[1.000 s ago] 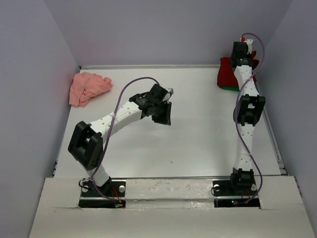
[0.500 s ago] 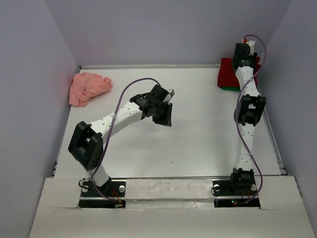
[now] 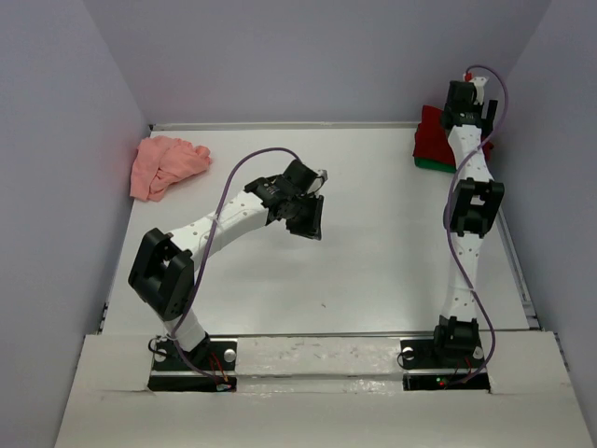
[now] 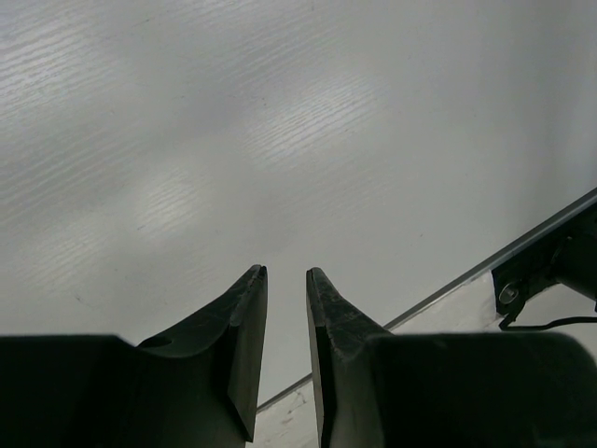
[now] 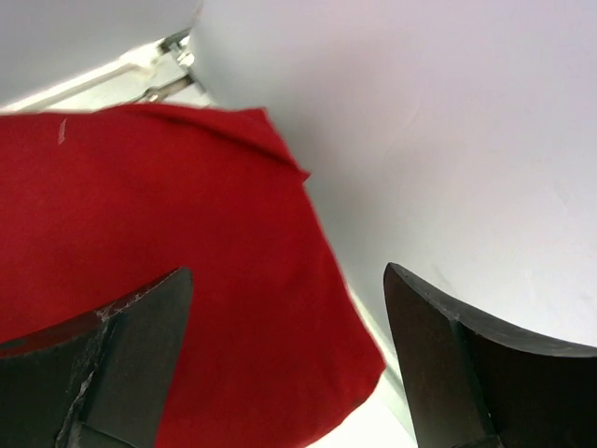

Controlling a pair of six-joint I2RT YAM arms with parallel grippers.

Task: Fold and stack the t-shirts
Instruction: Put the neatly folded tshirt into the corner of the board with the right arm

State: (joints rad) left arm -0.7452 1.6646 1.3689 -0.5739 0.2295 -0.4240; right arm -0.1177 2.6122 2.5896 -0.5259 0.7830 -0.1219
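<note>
Risk: the red t-shirt (image 5: 168, 187) lies close against the side wall (image 5: 420, 140); a jaw lifting away carelessly could catch its edge and pull the fold open or skew the stack.
Red t-shirt: dark red, smooth, folded flat; far right corner.
Green t-shirt (image 3: 429, 166): a sliver beneath the red.
Pink t-shirt (image 3: 166, 163): crumpled heap, far left, not yet folded.
Right gripper (image 5: 287, 280): jaws spread wide over the red cloth, grasping nothing.
Left gripper (image 4: 286, 280): jaws narrowly parted, empty, over the bare table (image 3: 373, 261).

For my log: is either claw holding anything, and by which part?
Nothing is held. Right claw open above the dark red t-shirt; left claw empty over the table.
</note>
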